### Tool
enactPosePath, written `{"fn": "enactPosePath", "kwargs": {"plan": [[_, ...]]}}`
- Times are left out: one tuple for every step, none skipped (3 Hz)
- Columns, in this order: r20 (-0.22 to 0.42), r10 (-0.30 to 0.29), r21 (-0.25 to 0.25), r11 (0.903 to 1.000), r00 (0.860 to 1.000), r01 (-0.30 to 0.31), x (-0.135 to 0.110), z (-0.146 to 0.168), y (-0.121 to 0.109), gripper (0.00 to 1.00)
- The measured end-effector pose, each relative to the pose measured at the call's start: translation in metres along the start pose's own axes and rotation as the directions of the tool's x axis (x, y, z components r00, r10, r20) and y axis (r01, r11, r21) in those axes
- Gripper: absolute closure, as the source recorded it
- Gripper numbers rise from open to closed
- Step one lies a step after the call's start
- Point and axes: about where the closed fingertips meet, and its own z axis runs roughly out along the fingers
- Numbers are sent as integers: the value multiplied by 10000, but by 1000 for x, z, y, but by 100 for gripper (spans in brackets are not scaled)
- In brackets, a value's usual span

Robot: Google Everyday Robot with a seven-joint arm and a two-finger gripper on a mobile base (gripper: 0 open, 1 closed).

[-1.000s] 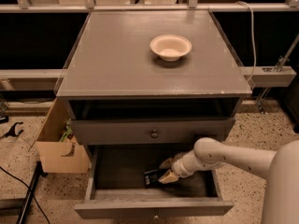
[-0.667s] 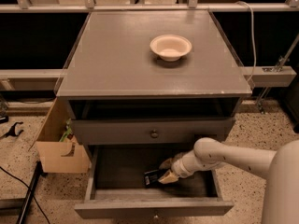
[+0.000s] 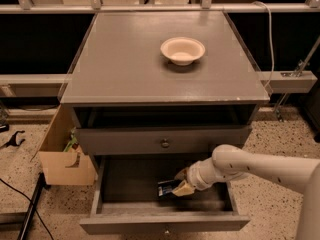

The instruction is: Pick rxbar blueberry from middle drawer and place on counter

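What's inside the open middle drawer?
The rxbar blueberry is in the middle drawer, with the pincer at the bar's right end. The arm hides the floor beneath it.

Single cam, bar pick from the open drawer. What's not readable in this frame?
Camera view, the only one:
- Grip contact: the gripper is down in the open drawer and covers the right end of the snack bar.
- Arm: cut off by the right edge; the base is out of view.
- Cardboard box: its inside is mostly hidden under the counter overhang.
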Motion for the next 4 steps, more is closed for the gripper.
{"fn": "enactPosePath", "kwargs": {"plan": [[-145, 434, 281, 9987, 9990, -430, -10, -31, 11, 100], [-299, 648, 623, 9961, 9974, -629, -23, -70, 21, 100], [-512, 515, 1129, 9926, 9974, -454, -48, -121, 17, 100], [-912, 118, 1633, 9866, 9958, 32, -91, -185, 3, 100]]}}
